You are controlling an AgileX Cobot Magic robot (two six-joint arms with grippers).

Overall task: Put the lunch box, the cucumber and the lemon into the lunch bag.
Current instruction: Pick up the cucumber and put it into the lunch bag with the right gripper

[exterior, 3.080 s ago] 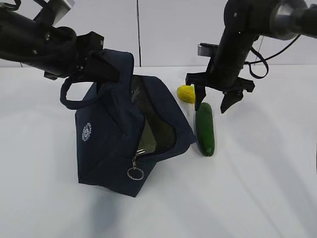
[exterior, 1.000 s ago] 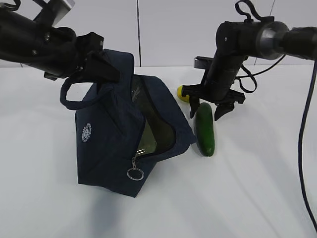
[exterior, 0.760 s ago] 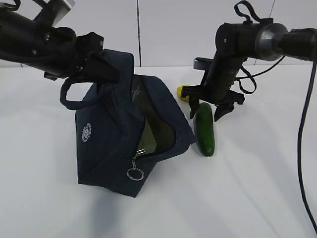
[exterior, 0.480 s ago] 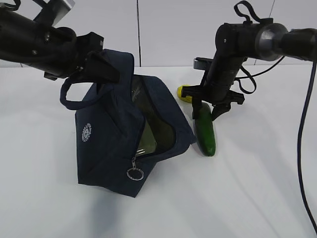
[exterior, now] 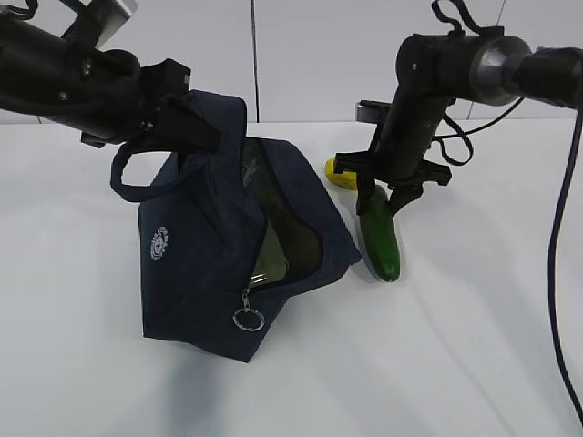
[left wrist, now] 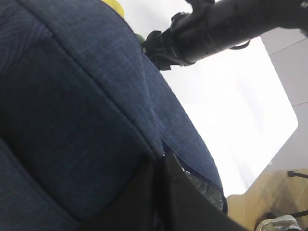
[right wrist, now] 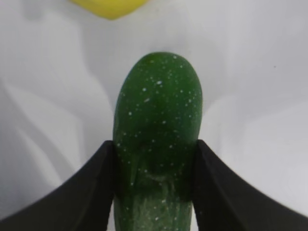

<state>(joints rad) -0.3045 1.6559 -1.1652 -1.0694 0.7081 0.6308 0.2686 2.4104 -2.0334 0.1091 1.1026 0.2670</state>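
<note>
The navy lunch bag [exterior: 200,264] stands at left with its zipped side gaping open. My left gripper [exterior: 178,123] is shut on the fabric at the bag's top by the handles; in the left wrist view its black fingers [left wrist: 144,202] pinch the cloth [left wrist: 72,106]. A pale green edge of the lunch box [exterior: 271,259] shows inside the opening. The dark green cucumber [exterior: 381,241] lies right of the bag. My right gripper [exterior: 387,191] is shut on its far end, with both fingers against its sides [right wrist: 159,125]. The yellow lemon [exterior: 342,175] lies just beyond it [right wrist: 110,7].
A metal ring zipper pull [exterior: 248,319] hangs at the bag's front corner. The white table [exterior: 437,364] stretches to the front and right. A black cable [exterior: 557,273] hangs down at the far right. The right arm [left wrist: 216,29] shows above the bag in the left wrist view.
My right gripper's fingers have closed in from either side onto the cucumber's far end, and the cucumber has shifted slightly. The left gripper and the bag have not moved.
</note>
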